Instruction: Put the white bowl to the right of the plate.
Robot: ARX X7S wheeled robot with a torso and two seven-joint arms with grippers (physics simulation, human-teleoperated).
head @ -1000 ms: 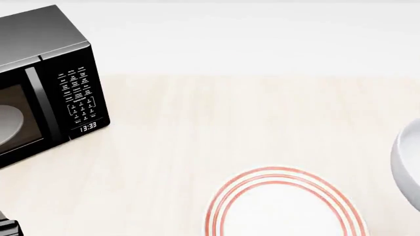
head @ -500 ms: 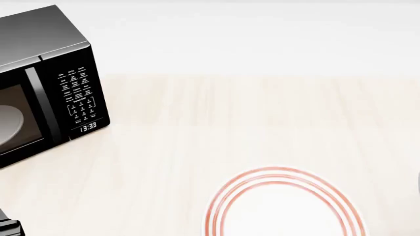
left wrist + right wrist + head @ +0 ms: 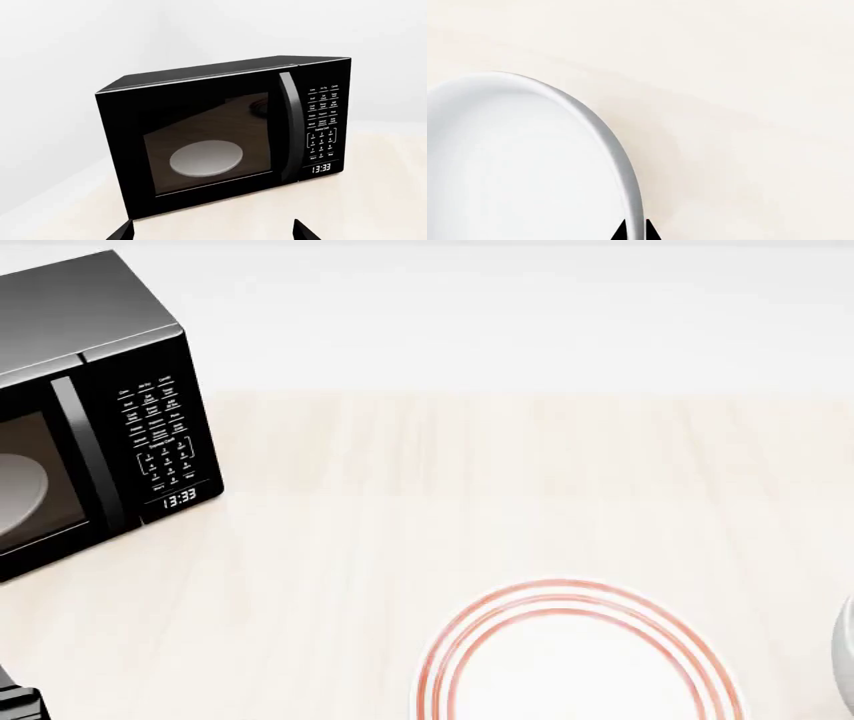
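— Since a second ago the white bowl [image 3: 846, 660] has shifted: back then a broad curve of it showed at the right edge of the head view, half a second ago almost nothing of it, and now only a thin sliver shows there, lower down. Everything else matches.

— Where does the bowl sit against the plate [image 3: 577, 655]?

— To the plate's right, near the counter's near edge, with a strip of bare counter [image 3: 467, 490] between them. I cannot tell from the pictures whether it rests on the wood or hangs just above it.

— And the right claw [image 3: 634, 231]?

— In the right wrist view its two dark tips stand close together on either side of the bowl's rim [image 3: 590, 125], one inside and one outside. It is clenched on that rim.

— The left claw [image 3: 212, 231]?

— Spread wide, nothing between its tips. It faces the microwave [image 3: 223, 137], whose door is closed, with a pale round dish [image 3: 205, 158] visible behind the glass.

— Where is the microwave on the counter?

— Toward the far left corner, well apart from the plate. Its clock [image 3: 179, 499] reads 13:33. A bit of dark arm [image 3: 16, 702] shows at the lower left of the head view.
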